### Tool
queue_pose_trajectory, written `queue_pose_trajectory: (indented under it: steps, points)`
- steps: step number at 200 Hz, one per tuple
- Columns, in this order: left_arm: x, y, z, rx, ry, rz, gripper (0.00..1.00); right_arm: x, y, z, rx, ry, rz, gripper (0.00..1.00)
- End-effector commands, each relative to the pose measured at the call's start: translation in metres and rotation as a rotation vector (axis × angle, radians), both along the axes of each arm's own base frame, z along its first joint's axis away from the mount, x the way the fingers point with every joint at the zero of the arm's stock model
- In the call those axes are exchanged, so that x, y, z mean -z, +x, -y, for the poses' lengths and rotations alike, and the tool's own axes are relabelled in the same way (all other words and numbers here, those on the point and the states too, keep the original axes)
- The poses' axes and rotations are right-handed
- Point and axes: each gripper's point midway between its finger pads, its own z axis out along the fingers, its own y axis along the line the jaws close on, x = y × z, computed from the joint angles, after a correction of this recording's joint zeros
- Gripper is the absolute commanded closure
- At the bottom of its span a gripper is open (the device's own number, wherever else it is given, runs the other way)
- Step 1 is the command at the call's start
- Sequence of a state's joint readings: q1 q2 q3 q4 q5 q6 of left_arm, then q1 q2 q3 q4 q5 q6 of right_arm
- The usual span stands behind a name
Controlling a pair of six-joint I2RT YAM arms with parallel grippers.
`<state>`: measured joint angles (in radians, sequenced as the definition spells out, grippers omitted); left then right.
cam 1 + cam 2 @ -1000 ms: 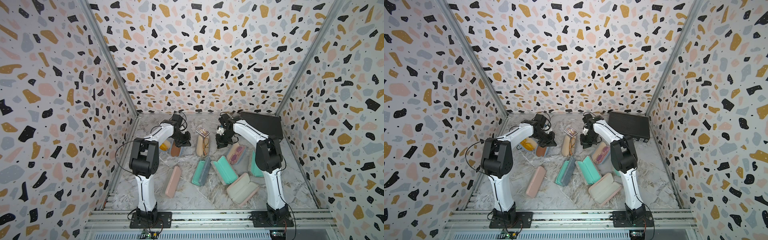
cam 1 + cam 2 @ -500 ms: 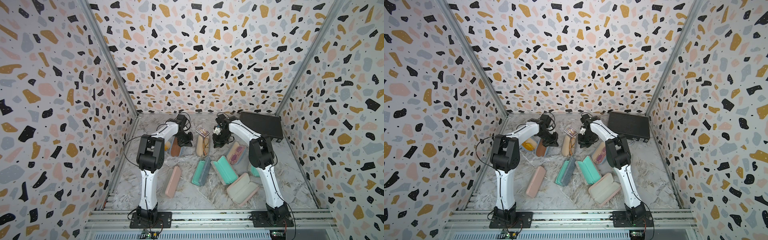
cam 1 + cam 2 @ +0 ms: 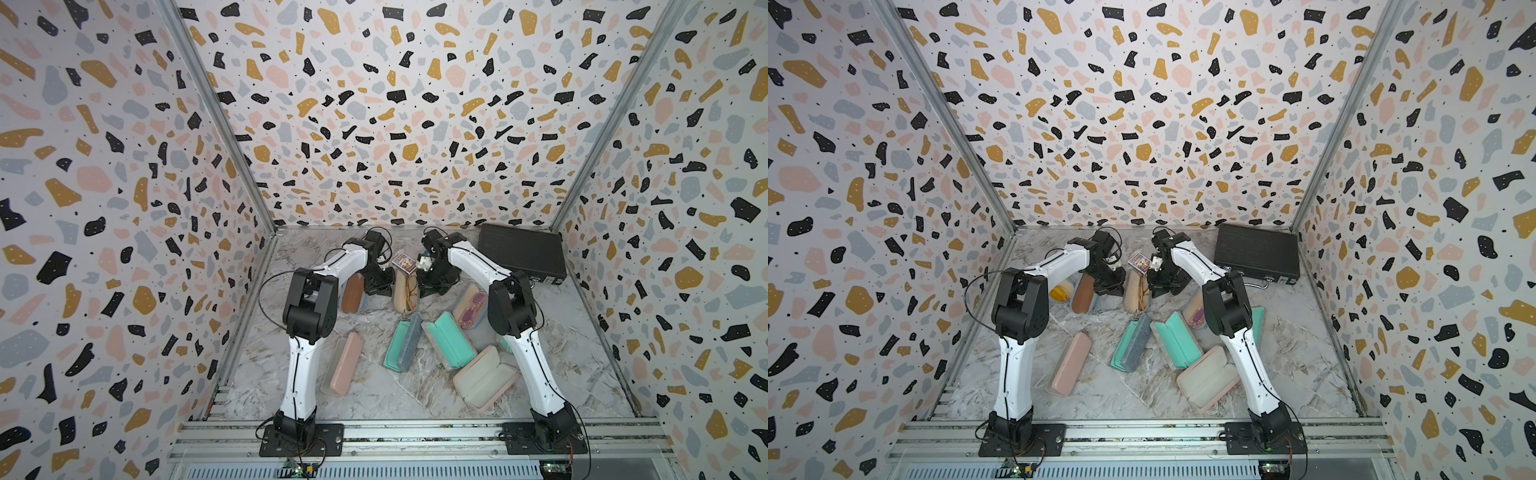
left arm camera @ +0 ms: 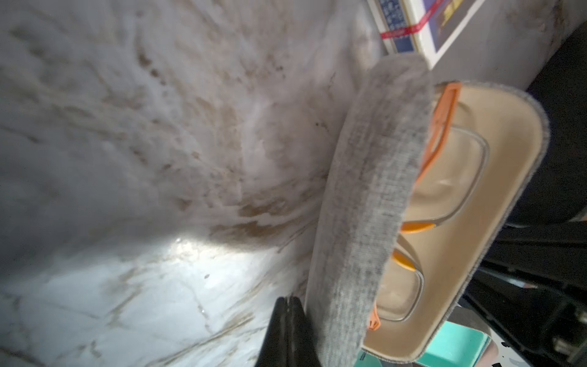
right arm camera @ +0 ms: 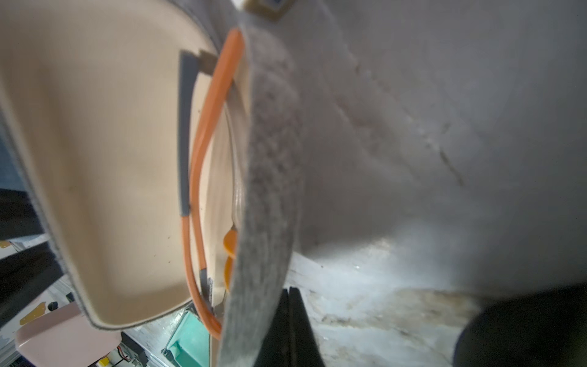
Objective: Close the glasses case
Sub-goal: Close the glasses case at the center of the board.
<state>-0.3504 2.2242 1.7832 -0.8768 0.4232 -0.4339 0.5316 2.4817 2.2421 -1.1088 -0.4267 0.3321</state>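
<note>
The glasses case lies at the back middle of the table, grey felt outside and beige inside. It stands partly open in a narrow V, with orange-framed glasses inside. My left gripper is shut and empty, its tip against the outside of the case's left half. On the opposite side my right gripper is also shut and empty, against the outside of the other half.
A small printed card box sits just behind the case, and a black box at the back right. A brown case lies left of it. Teal cases, pink cases and one holding purple glasses lie nearer the front.
Both arms have swung inward, bringing the shut grippers from either side up to the case. The two halves still stand apart.
</note>
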Motion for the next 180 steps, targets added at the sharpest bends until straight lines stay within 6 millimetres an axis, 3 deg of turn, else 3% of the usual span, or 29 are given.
queue_pose_trajectory:
  steps: [1,180]
  points:
    - [-0.007,-0.001,0.006,0.047,-0.001,0.019,1.00,-0.022,-0.006,-0.011,-0.047,0.045,0.013,1.00]
    - [-0.023,-0.009,0.038,0.218,-0.019,0.089,1.00,-0.038,-0.026,-0.040,-0.158,0.167,-0.014,1.00]
